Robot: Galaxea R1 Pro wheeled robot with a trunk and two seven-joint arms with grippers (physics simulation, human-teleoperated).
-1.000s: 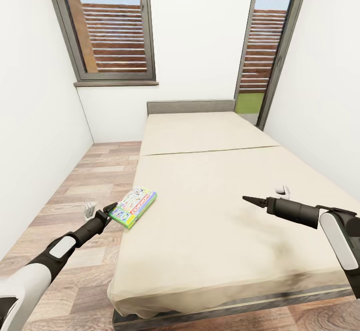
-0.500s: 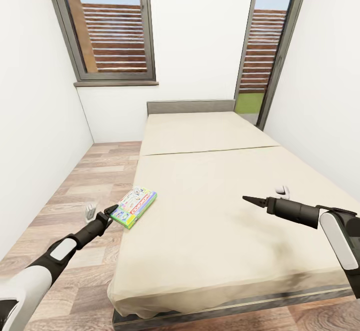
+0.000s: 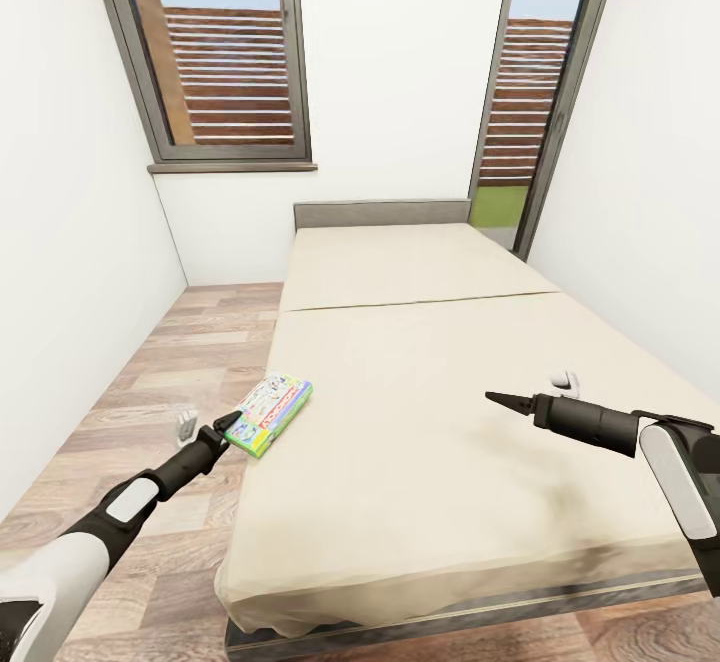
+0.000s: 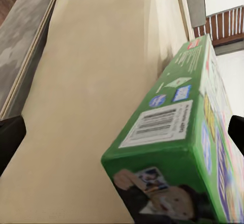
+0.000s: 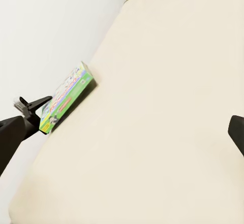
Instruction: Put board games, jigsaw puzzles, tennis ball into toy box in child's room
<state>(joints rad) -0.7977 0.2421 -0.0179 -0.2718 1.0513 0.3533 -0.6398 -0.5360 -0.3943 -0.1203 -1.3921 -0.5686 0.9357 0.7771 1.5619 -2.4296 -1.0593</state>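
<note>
- The board game [image 3: 267,414] lies flat at the left edge of the bed [image 3: 420,442], partly overhanging the wood floor [image 3: 190,342]. It is a green-sided box with a white, colourful lid.
- Its printed lettering is too small to read; a barcode label shows on the end in the left wrist view.
- The left gripper [image 3: 225,426] has its fingers spread wide, the box's near end between them.
- The right gripper [image 3: 497,399] hovers over the bed, well apart from the box; I cannot tell its spread.
</note>
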